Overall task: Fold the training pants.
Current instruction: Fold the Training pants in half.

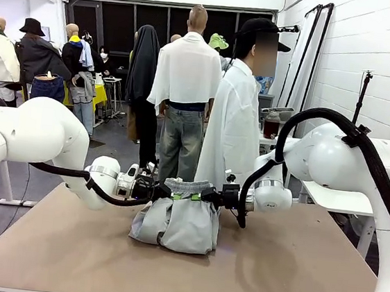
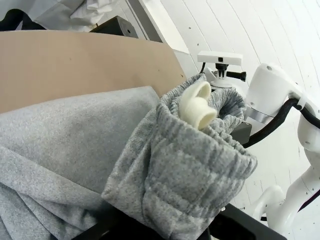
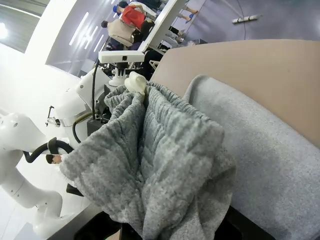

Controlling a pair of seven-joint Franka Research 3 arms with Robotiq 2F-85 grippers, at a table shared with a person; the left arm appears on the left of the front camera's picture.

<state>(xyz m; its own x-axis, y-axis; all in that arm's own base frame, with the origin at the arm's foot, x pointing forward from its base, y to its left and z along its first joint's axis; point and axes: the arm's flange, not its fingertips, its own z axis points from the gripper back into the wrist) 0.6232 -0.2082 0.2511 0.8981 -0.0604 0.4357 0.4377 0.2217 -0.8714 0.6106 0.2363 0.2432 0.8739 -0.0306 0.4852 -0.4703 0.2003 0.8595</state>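
Grey training pants [image 1: 177, 217] waistband pinched between left gripper [image 1: 169, 192], right gripper [image 1: 200, 194], arms level.

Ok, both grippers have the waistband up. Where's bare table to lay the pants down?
Bare table lies in front of the training pants, toward the robot's edge, and out to both sides. The crowded spot is the middle, where the left gripper and right gripper pinch the waistband.

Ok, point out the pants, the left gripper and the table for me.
pants [image 1: 185, 225], front view, hanging grey fabric
left gripper [image 1: 157, 190], front view, at the waistband's left end
table [image 1: 294, 268], front view, bare brown top
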